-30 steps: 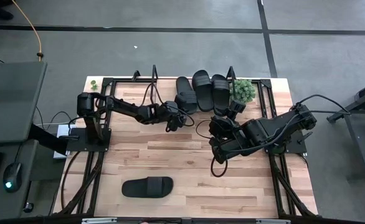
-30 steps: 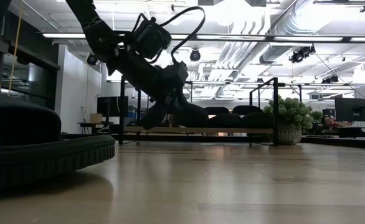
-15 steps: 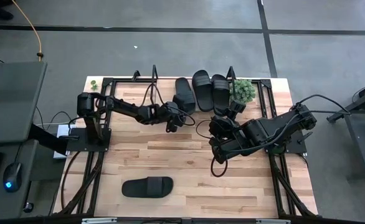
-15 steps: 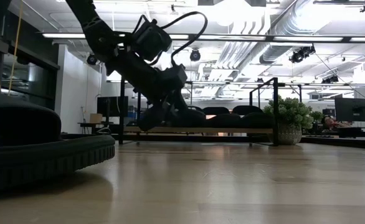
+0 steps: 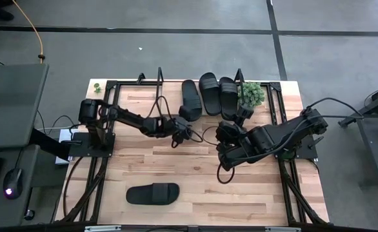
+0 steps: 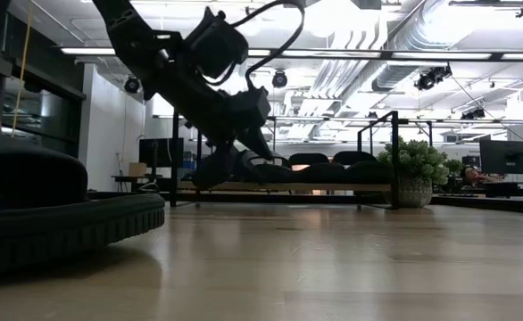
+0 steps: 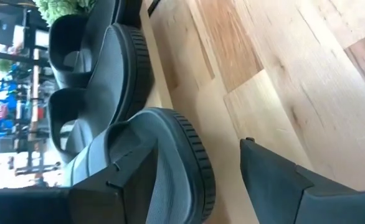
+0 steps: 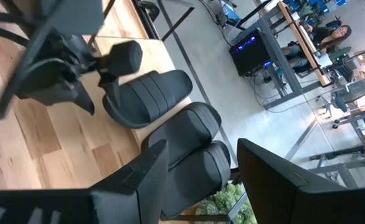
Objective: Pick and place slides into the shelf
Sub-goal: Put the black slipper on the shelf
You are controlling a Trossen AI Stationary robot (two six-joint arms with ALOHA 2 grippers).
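Note:
Three black slides lie side by side on the shelf (image 5: 160, 80) at the table's far middle: the left one (image 5: 190, 98), the middle one (image 5: 209, 93) and the right one (image 5: 228, 96). A fourth slide (image 5: 152, 193) lies flat on the table near the front left. My left gripper (image 5: 184, 129) stands open just on the near side of the left slide (image 7: 170, 155), its fingers apart from it. My right gripper (image 8: 201, 158) hangs open above the table, right of centre, with nothing between its fingers.
A potted green plant (image 5: 251, 94) stands at the shelf's right end. Black rails (image 5: 105, 138) run along the table's left and right sides. Bare wood lies between the shelf and the front slide. In the low view the front slide (image 6: 47, 214) fills the left foreground.
My left gripper has opened and let go of the left slide. It has then drawn back from the shelf toward the table's near edge. The slide, tilted before, now lies settled on the shelf beside the other two.

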